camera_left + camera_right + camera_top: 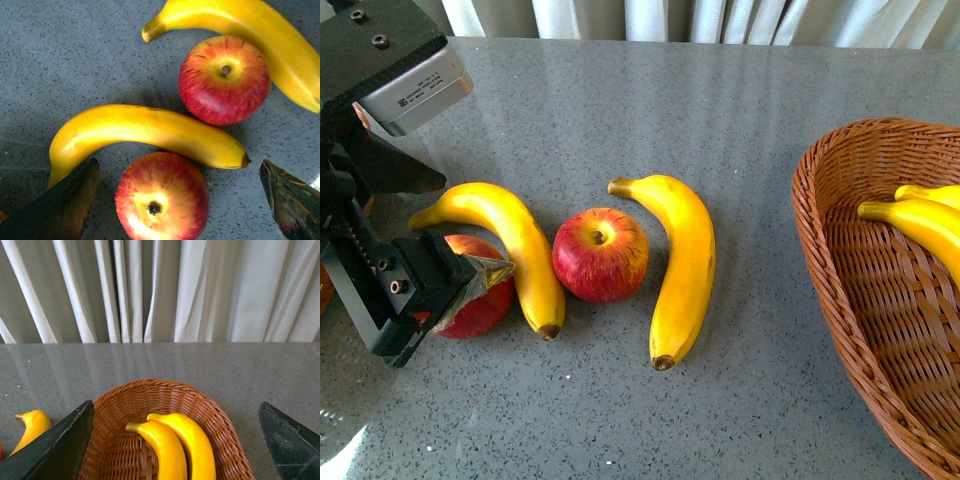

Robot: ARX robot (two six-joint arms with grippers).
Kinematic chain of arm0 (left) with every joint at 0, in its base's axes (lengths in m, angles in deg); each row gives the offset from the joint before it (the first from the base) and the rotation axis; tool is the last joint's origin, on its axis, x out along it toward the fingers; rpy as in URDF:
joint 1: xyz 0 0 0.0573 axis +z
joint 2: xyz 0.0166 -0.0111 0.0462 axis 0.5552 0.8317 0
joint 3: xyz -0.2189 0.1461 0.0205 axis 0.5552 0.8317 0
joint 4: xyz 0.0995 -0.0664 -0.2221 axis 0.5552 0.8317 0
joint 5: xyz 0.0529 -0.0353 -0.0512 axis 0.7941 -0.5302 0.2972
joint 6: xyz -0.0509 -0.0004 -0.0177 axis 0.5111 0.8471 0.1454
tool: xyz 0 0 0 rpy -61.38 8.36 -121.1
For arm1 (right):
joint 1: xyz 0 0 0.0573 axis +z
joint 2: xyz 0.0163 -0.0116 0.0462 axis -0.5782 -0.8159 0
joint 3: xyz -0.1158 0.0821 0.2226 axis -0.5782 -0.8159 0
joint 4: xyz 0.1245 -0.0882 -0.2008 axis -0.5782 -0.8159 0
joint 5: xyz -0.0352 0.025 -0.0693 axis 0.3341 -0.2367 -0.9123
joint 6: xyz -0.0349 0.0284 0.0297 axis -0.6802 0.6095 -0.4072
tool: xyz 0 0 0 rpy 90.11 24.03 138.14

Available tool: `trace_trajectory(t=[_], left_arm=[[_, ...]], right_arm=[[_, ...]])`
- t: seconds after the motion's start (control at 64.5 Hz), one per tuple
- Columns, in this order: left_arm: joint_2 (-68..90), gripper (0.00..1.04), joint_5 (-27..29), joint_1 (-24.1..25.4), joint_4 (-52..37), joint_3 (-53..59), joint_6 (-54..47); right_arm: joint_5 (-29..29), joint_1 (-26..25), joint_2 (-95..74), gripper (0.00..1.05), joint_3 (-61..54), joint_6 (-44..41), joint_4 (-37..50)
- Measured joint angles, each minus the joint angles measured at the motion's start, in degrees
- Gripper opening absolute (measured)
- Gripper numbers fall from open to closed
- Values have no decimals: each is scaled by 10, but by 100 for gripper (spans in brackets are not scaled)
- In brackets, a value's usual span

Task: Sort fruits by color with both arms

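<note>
Left hand [178, 165] spread wide, low astride leftmost apple [162, 200]; right hand [176, 405] open, hovering near basket [150, 383]

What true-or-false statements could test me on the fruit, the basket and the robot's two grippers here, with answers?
1. Two bananas lie in the basket. True.
2. Both apples are in a basket. False: the two apples sit on the table.
3. The left gripper is open, with an apple showing between its fingers. True.
4. The right gripper is holding a banana. False: the right gripper is open and empty, above the basket.
5. Only one banana lies on the table. False: two loose bananas lie there beside the apples.
</note>
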Motion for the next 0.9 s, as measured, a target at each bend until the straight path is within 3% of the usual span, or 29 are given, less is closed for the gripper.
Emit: trace_trajectory(t=[0.899], left_arm=[[99, 96, 16, 26, 56, -49, -70]], right_arm=[[0, 0, 0, 96, 0, 0, 0]])
